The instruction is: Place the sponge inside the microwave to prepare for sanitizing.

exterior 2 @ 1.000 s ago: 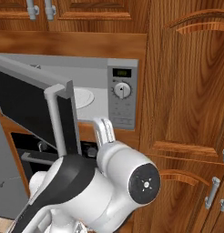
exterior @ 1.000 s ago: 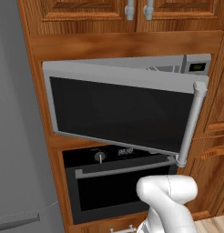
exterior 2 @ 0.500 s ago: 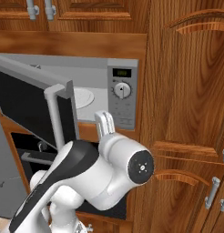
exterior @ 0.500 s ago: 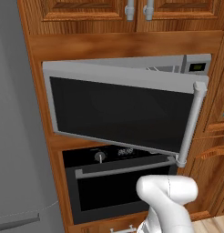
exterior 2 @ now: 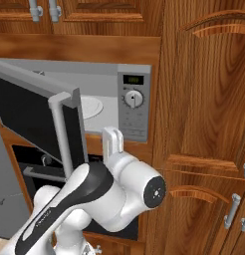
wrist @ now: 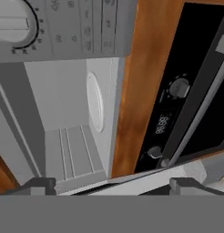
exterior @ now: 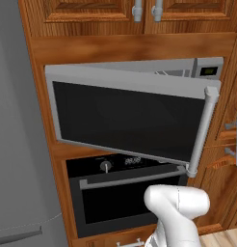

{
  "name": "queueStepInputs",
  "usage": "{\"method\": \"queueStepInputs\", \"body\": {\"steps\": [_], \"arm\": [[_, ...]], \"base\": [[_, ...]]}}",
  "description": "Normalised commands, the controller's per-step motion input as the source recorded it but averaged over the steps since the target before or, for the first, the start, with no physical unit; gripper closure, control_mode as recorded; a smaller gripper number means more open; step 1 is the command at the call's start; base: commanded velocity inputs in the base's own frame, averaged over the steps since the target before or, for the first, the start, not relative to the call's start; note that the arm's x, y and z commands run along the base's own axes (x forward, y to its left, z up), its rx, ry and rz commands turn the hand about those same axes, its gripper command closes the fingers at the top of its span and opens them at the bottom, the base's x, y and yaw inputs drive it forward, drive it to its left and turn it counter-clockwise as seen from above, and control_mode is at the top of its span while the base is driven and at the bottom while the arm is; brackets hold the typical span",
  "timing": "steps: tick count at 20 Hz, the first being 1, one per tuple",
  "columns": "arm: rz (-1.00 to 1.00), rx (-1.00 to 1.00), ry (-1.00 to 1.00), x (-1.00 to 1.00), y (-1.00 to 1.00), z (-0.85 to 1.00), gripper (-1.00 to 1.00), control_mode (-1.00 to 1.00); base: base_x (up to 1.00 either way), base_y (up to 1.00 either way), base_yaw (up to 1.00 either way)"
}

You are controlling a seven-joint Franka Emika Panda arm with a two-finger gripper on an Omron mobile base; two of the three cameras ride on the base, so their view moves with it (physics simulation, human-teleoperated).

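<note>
Wooden cabinetry frames the microwave (exterior 2: 112, 107), its door (exterior: 125, 118) swung open so the cavity is reachable, while the gripper (wrist: 111, 184) hangs below it, spread wide and empty, sponge nowhere visible.

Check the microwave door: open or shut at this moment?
Open. The microwave door is swung out from the cabinet, and past its handle the grey interior and white round plate are exposed.

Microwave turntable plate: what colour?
White, round plate on the microwave floor; clearest in the right base view.
</note>
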Motion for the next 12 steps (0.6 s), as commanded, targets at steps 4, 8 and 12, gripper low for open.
{"method": "queueStepInputs", "body": {"steps": [4, 8, 12], "arm": [[0.12, 0.04, -0.01, 0.2, 0.34, -0.04, -1.0, -1.0], [0.04, 0.0, 0.0, 0.21, 0.46, 0.0, -1.0, -1.0], [0.06, 0.0, 0.0, 0.1, 0.37, 0.0, -1.0, -1.0]], "base": [[0.0, 0.0, 0.0], [0.0, 0.0, 0.0], [0.0, 0.0, 0.0]]}}
